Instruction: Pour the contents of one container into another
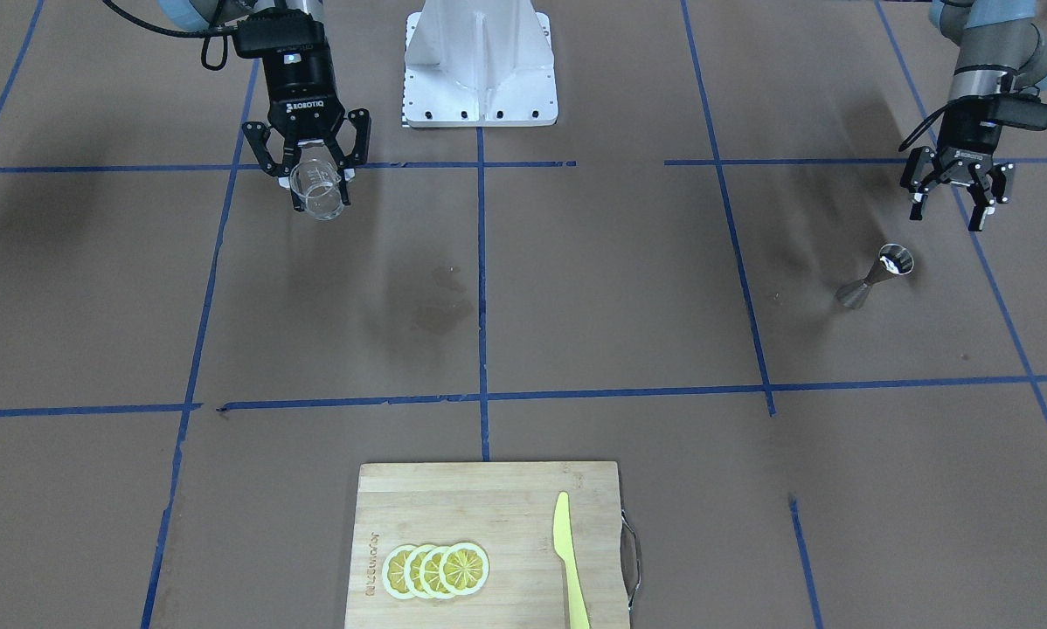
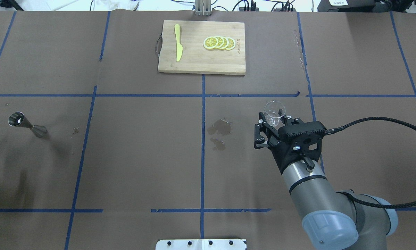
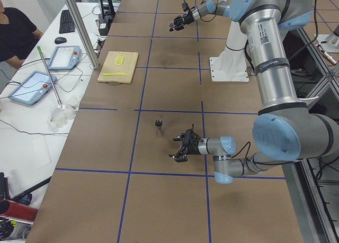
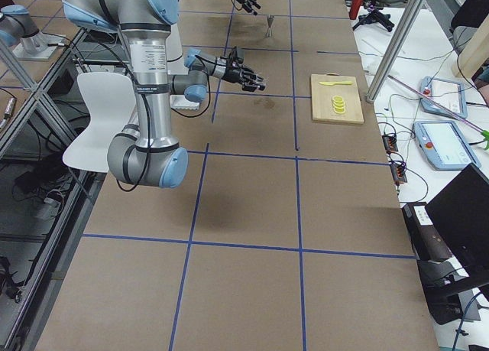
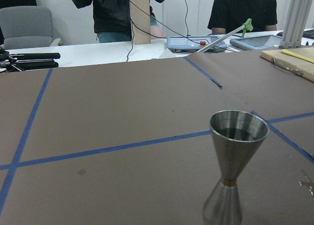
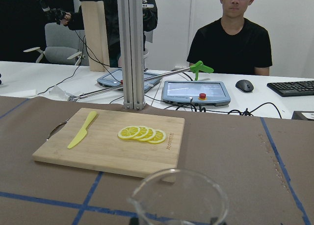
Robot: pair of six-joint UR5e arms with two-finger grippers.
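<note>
Two vessels, well apart. Beaker (image 2: 274,110): clasped in the right gripper (image 1: 321,179), roughly upright, off the table. Jigger (image 1: 877,278): standing far left, near the left gripper (image 1: 946,216), which is spread and empty. Step, judged: beaker held nearly still, left gripper backing away from the jigger. Next: beaker a little farther from the jigger, then lowered.

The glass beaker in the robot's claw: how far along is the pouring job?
Done: the right gripper has its jaws shut on the beaker and holds it off the table. In hand: nothing is pouring; the beaker is far from the jigger, which stands near the left gripper, jaws open. Left: set the beaker down. Whether either holds liquid, I cannot tell.
</note>
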